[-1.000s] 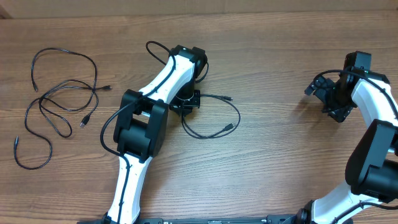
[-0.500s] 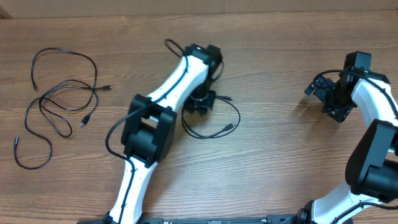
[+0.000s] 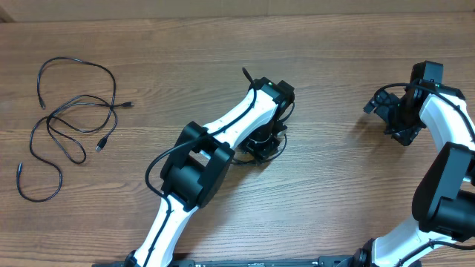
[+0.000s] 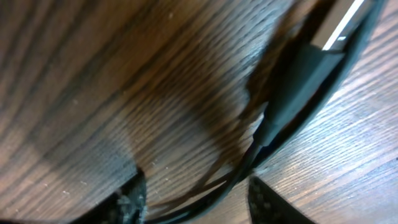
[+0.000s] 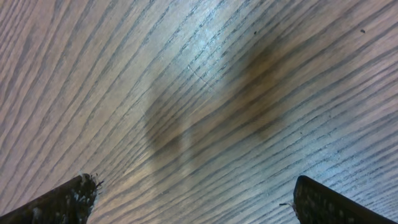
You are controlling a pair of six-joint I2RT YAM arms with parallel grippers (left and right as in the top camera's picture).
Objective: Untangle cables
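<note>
Left gripper (image 4: pixel 200 198) half-open — cable (image 4: pixel 273 118) loose between fingers.

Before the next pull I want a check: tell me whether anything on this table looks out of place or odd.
Nothing looks damaged or spilled. One cable lies alone near the centre, between the open jaws of the left arm, while the other cables sprawl in crossing loops at the left of the table.

Thin black cable loops (image 3: pixel 78 99) sprawl over left side of brown wooden table (image 3: pixel 334 170). White-and-black left arm (image 3: pixel 237 119) bars centre diagonally. White-and-black right arm (image 3: pixel 445 111) lines right edge. Bare wood between arms: passable.
</note>
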